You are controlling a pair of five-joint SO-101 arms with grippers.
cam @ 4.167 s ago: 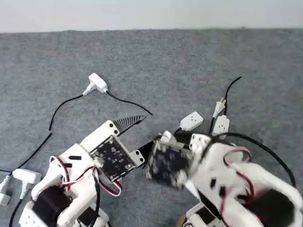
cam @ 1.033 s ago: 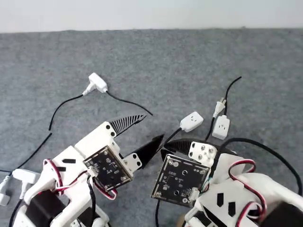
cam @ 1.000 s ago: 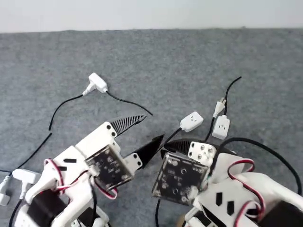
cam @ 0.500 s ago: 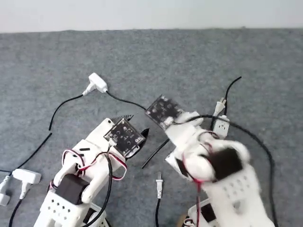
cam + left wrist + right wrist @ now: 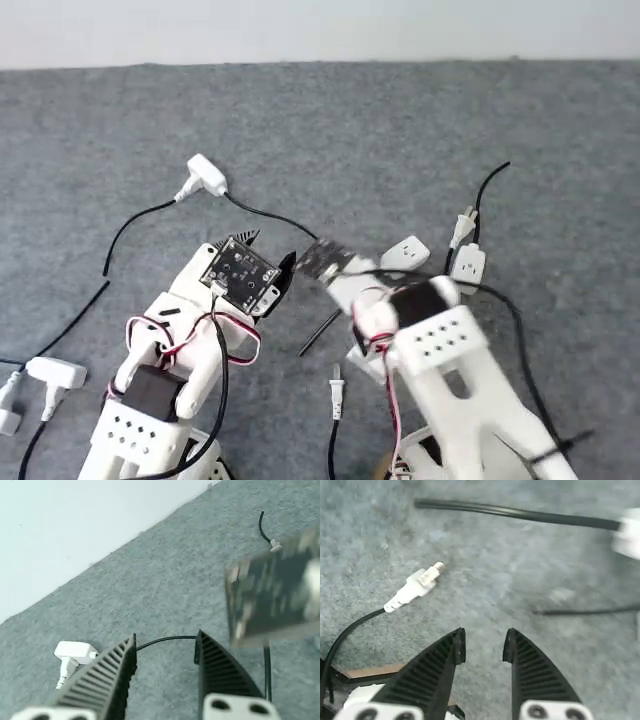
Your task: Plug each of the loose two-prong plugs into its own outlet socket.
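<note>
Over open carpet [image 5: 400,120], both jaws stand apart, a loose plug [image 5: 417,587] near the right pair.

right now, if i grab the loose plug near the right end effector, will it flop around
The plug looks small and light, so it should lift easily but might twist in the grip. Its thin cord curves loosely, so it probably flops and tugs. On the fuzzy carpet it likely won't roll when nudged.
</note>
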